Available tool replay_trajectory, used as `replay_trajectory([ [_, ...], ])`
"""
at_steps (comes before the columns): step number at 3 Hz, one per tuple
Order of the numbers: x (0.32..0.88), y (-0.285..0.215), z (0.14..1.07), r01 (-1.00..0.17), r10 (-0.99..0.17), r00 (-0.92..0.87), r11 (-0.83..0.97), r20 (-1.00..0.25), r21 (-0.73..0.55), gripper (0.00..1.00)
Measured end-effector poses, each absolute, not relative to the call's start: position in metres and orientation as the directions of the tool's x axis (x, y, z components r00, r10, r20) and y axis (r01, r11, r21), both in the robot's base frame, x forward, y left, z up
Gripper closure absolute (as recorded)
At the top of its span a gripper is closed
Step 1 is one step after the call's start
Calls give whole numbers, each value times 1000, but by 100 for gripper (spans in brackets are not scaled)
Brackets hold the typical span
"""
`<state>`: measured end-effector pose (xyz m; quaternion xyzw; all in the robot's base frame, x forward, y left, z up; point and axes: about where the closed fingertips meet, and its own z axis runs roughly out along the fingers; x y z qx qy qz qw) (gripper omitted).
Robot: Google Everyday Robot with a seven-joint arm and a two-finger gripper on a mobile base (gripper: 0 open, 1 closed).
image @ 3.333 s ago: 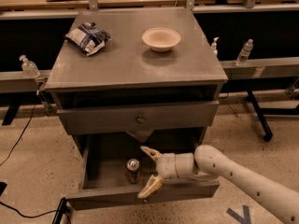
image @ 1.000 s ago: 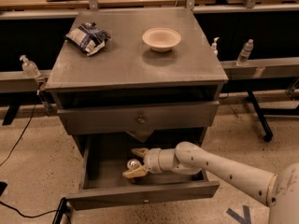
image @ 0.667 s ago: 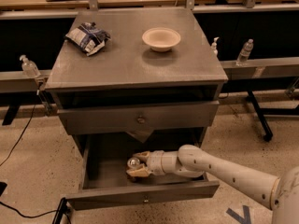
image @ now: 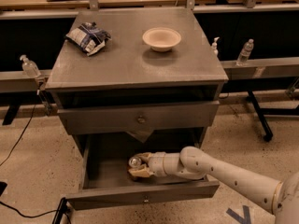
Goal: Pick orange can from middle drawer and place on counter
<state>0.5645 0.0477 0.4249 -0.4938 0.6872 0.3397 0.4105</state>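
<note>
The middle drawer (image: 140, 196) is pulled open at the bottom of the grey cabinet. The orange can (image: 134, 161) stands upright inside it, left of centre, and mostly its silver lid shows. My gripper (image: 136, 165) reaches into the drawer from the right. Its cream fingers (image: 139, 173) sit on either side of the can and are closing on it. The can still rests on the drawer floor. The counter (image: 131, 64) is the cabinet's flat grey top, above.
A white bowl (image: 161, 38) and a crumpled chip bag (image: 88, 37) lie on the counter. The upper drawer (image: 140, 119) with a round knob is closed. Clear bottles (image: 245, 52) stand on side rails. A black cable (image: 18, 139) runs across the floor at left.
My gripper has moved left into the drawer from a wide-open pose beside the can. Its fingers are closing in around the can.
</note>
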Motion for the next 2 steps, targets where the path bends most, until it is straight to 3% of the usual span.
replay_trajectory([
  [1, 566, 55, 443, -968, -373, -127, 250, -919, 32, 93],
  [2, 561, 59, 497, -980, -332, -31, 196, -943, -37, 100],
])
